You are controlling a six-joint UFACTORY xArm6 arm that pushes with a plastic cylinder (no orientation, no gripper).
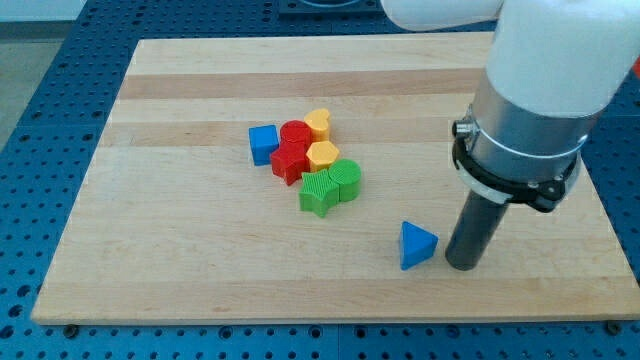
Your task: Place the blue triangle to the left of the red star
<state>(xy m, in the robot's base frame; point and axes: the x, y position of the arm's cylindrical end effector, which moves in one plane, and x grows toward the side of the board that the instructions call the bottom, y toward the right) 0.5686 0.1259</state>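
The blue triangle (416, 245) lies on the wooden board toward the view's bottom right. My tip (464, 264) rests on the board just right of it, a small gap apart. The red star (290, 161) sits in a cluster near the board's middle, well to the upper left of the triangle. A blue cube (263, 143) stands directly left of the red star, touching the cluster.
The cluster also holds a red cylinder (295, 133), a yellow heart (318, 123), a yellow hexagon (322, 154), a green star (319, 191) and a green cylinder (346, 178). The wooden board (180, 250) lies on a blue perforated table. The arm's white body fills the upper right.
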